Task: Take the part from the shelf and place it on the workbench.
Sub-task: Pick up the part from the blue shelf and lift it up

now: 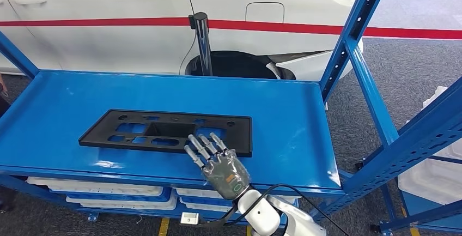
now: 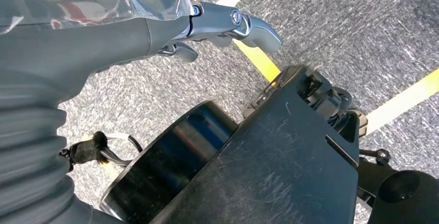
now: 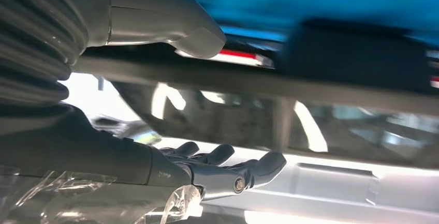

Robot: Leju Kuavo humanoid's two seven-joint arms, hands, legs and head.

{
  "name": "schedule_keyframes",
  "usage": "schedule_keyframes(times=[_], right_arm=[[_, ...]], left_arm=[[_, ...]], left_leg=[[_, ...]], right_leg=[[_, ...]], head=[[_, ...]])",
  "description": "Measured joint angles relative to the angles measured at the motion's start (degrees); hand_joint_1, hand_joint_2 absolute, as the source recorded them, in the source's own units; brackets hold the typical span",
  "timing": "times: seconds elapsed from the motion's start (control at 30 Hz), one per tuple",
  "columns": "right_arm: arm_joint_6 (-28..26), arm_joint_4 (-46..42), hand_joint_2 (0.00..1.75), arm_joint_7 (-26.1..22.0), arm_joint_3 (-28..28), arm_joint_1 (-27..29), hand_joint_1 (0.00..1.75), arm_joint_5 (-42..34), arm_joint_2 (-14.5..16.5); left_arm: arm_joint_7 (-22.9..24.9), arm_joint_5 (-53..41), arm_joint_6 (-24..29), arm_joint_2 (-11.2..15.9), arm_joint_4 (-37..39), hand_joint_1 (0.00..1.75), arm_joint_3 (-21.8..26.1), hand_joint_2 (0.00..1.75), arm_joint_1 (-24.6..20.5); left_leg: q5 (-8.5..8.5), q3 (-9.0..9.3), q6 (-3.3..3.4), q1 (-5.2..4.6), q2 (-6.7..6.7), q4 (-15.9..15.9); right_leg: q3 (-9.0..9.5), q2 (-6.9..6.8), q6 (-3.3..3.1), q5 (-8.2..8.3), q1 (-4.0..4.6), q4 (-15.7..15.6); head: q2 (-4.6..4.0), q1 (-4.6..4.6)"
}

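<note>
Flat black plastic panel with cut-outs [image 1: 163,131] lying on the blue metal shelf [image 1: 283,116], long axis across the view. Right hand [image 1: 218,162], fingers spread and empty, reaches over its near edge; left hand [image 2: 222,25] hangs, grasp indeterminate.

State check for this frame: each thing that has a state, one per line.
Part: flat on the shelf, not lifted.
Shelf: bears the part on its top deck.
Right hand: fingers extended over the part's near edge, holding nothing.
Left hand: hanging over the floor, holding nothing; fingers mostly out of sight.
</note>
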Motion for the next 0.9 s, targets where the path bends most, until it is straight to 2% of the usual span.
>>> schedule_keyframes(times=[0.23,0.47,0.67,0.9], right_arm=[[-0.1,0.0,1.75,2.9,-4.3,1.0,0.0,-3.4,-4.7],[-0.7,1.0,1.75,5.6,-8.3,1.2,0.0,-7.4,-8.1],[-1.7,2.3,1.75,6.3,-10.5,1.3,0.0,-8.0,-9.4],[-5.6,4.6,1.75,6.4,-11.1,1.6,0.0,-7.3,-9.5]], left_arm=[[0.1,0.3,-0.2,0.0,0.0,0.0,0.0,1.75,0.1],[0.2,-0.3,-0.2,0.0,0.0,0.0,0.0,1.75,0.0],[0.2,-0.4,-0.3,0.0,0.0,0.0,0.0,1.75,0.0],[0.5,-0.3,-0.3,0.0,0.0,0.0,0.0,1.75,-0.1]], left_leg=[[0.0,0.01,0.0,0.0,0.01,0.0],[0.0,0.07,0.0,0.0,0.01,0.0],[0.0,0.13,0.0,0.0,0.01,0.0],[0.0,0.18,0.0,0.0,0.01,0.0]], right_leg=[[0.0,0.01,0.0,0.01,-0.01,0.0],[0.06,0.01,-0.01,0.01,0.0,0.0],[0.13,0.01,-0.01,0.01,0.0,0.0],[0.18,0.0,-0.01,0.02,0.0,0.0]], head=[[0.0,0.01],[0.0,0.02],[0.0,0.02],[0.0,0.02]])
